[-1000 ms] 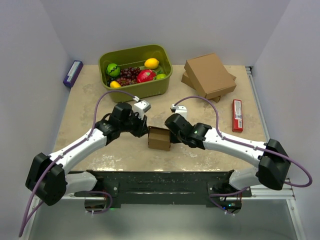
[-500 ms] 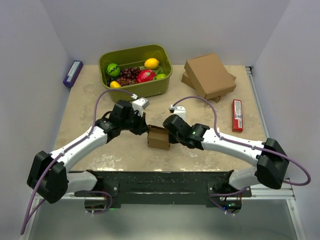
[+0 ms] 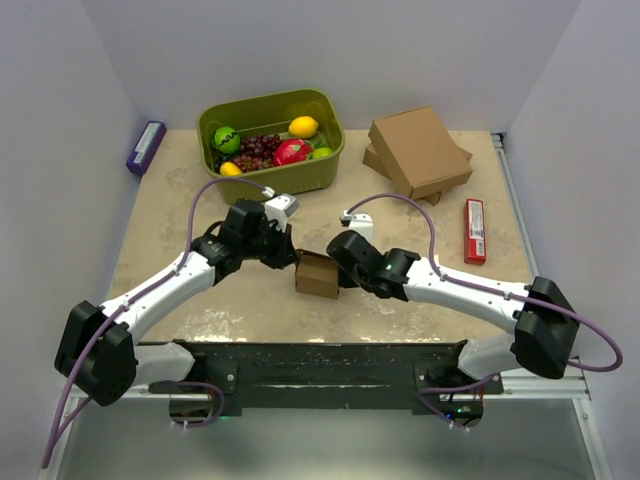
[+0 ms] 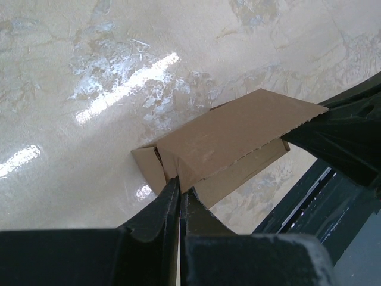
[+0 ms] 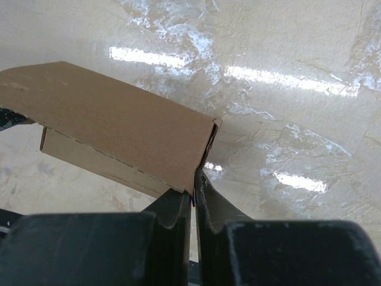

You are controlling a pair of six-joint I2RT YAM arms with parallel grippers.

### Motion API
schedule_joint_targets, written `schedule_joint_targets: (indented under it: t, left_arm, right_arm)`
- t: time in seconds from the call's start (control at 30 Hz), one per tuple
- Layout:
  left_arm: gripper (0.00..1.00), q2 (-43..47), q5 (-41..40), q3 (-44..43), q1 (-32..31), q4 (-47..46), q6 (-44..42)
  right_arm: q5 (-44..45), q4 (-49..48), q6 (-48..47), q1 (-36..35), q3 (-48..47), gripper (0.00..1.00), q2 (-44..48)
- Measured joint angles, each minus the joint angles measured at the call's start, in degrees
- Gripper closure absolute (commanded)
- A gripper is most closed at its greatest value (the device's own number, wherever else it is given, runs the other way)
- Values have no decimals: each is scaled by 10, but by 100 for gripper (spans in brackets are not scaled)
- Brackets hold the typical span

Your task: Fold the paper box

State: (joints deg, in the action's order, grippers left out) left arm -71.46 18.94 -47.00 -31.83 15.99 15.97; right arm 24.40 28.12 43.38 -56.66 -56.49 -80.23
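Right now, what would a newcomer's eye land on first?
Centre stage, the left gripper and right gripper both pinch shut on opposite edges of a small brown cardboard box. Behind it, toward the far left, sits an olive-green plastic tub of bright fruit.

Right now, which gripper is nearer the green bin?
Left. The left gripper grips the paper box's left edge near the green bin; the right gripper grips its right edge, farther off.

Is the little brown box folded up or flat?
Folded up. The paper box stands as a small boxy shape with side walls and a top panel, not a flat sheet. Whether every flap is tucked in, I cannot tell.
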Motion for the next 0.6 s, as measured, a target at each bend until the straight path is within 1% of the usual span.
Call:
schedule_joint_targets:
  t: [0.03, 0.33, 0.6]
  left_arm:
    - [100, 0, 0, 0, 0, -1, 0]
    - [100, 0, 0, 8, 0, -12, 0]
    - [100, 0, -1, 9, 0, -16, -1]
  right_arm:
    - [-3, -2, 3, 0, 2, 87, 1]
    - [-16, -20, 23, 2, 17, 73, 10]
    - [-16, -16, 36, 4, 19, 72, 12]
